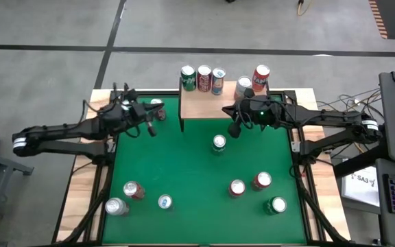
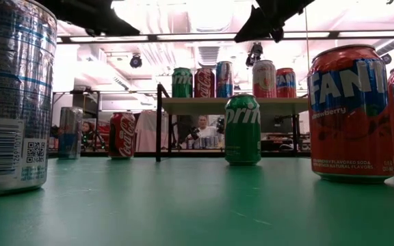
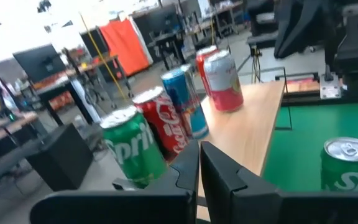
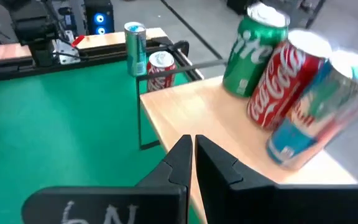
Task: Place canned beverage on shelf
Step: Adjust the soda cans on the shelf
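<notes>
The shelf (image 1: 211, 106) is a light wooden board on thin black legs at the table's far edge. Several cans stand upright on it: a green Sprite (image 1: 188, 77), a Coke (image 1: 204, 77), a blue can (image 1: 218, 79), a pale can (image 1: 244, 86) and a red can (image 1: 260, 77). My left gripper (image 3: 197, 163) is shut and empty, just left of the shelf (image 1: 153, 120). My right gripper (image 4: 193, 152) is shut and empty, by the shelf's near right corner (image 1: 234, 128). A Sprite can (image 1: 218, 143) stands on the green felt in front of the shelf.
A slim can (image 4: 134, 46) and a Coke can (image 4: 160, 68) stand left of the shelf, near my left gripper. More cans stand toward the table's near edge: red ones (image 1: 236, 187) (image 1: 262, 180) (image 1: 134, 190), a green one (image 1: 277, 205), a silver one (image 1: 116, 206), a blue-white one (image 1: 164, 202).
</notes>
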Tool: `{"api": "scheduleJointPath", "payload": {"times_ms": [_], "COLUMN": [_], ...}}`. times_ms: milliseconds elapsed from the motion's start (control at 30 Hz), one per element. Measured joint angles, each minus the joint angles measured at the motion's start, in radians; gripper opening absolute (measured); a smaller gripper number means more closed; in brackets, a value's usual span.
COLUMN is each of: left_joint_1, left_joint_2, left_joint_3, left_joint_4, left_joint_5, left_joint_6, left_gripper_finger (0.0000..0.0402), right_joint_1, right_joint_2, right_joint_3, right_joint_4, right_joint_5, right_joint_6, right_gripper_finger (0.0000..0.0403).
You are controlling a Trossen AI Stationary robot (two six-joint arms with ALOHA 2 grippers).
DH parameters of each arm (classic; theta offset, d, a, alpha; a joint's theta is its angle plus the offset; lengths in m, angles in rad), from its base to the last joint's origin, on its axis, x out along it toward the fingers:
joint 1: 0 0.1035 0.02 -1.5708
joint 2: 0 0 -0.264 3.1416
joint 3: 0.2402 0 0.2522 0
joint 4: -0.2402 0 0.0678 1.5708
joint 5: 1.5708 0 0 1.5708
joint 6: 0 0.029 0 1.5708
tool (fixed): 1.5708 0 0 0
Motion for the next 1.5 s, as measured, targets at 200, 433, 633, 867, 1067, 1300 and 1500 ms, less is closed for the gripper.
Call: {"api": "scheduleJointPath", "payload": {"times_ms": [200, 433, 633, 867, 1067, 1300, 1500], "left_joint_1": [0.0, 0.0, 0.0, 0.002, 0.002, 0.003, 0.003], "left_joint_2": [-0.086, -0.116, -0.117, -0.117, -0.122, -0.127, -0.127], "left_joint_3": [-0.061, -0.143, -0.152, -0.104, -0.113, -0.114, -0.115], "left_joint_4": [0.001, 0.041, 0.062, 0.092, 0.092, 0.089, 0.087], "left_joint_5": [0.0, 0.0, -0.018, -0.019, -0.025, -0.028, -0.028], "left_joint_6": [0.089, 0.093, 0.195, 0.4, 0.449, 0.458, 0.463], "left_gripper_finger": [0.0, 0.0, 0.0, 0.0, 0.0, 0.0, 0.0], "right_joint_1": [0.0, -0.018, -0.056, -0.11, -0.142, -0.144, -0.145], "right_joint_2": [0.0, 0.0, 0.039, 0.18, 0.3, 0.406, 0.45], "right_joint_3": [0.0, 0.007, 0.095, 0.247, 0.41, 0.537, 0.563], "right_joint_4": [-0.104, 0.002, 0.002, -0.043, -0.17, -0.295, -0.379], "right_joint_5": [0.002, 0.061, 0.064, 0.144, 0.176, 0.199, 0.3], "right_joint_6": [0.188, 0.249, 0.243, 0.205, 0.199, 0.212, 0.252], "right_gripper_finger": [0.0012, 0.0012, 0.0012, 0.0012, 0.0012, 0.0012, 0.0012]}}
